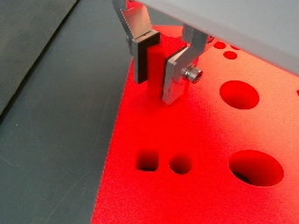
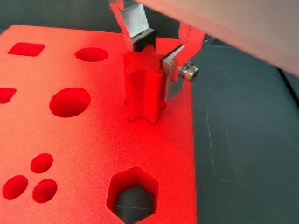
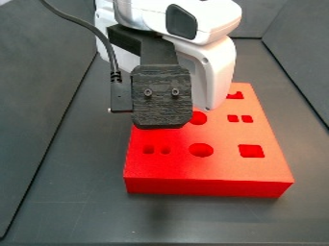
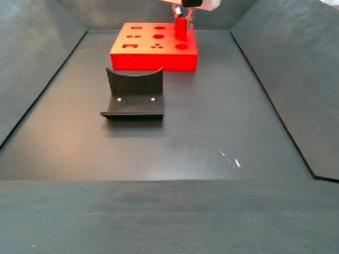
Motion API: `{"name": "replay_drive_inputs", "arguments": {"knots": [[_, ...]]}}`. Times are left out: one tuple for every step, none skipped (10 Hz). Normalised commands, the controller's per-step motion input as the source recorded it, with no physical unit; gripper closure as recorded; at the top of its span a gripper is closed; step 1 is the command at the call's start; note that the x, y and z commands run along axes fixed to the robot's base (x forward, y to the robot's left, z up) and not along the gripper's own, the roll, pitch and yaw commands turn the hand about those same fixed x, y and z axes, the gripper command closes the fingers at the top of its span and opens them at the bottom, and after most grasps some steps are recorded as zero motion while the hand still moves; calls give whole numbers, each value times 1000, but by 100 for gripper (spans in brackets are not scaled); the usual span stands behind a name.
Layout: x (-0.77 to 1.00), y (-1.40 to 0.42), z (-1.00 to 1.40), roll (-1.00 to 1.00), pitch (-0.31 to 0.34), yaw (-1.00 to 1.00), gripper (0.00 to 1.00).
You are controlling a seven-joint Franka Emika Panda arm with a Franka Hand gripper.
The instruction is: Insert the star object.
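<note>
1. The gripper (image 2: pixel 155 54) hangs over the big red block (image 2: pixel 82 131), and its jaws are clenched on the star object (image 2: pixel 142 87), which stands upright between the silver fingers (image 2: pixel 176 68) in both wrist views.
2. The peg is gripped near its top, so most of its length hangs free below the pads. I judge this is meant to leave the lower end clear to enter a hole without the fingers hitting the block.
3. In a wrist view the peg's lower end meets the block's top face near the block's edge. Whether it is already seated in a hole or only resting on the surface, I cannot tell.
4. The block (image 4: pixel 154 48) lies at the far end of the desk (image 4: pixel 185 129), with the gripper (image 4: pixel 183 22) above its right part. The fixture (image 4: pixel 134 92) stands nearer, well apart from the block and empty.
5. In a side view the arm's wrist (image 3: pixel 161 94) hides the peg; only the block (image 3: pixel 213 163) and its round and square holes show around it.
6. The insertion looks under way or close to it. Keeping the peg vertical and its star points aligned with the hole seems the critical demand.
</note>
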Motion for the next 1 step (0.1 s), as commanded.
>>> {"name": "replay_drive_inputs", "arguments": {"knots": [[0,0,0,0,0,0,100]]}}
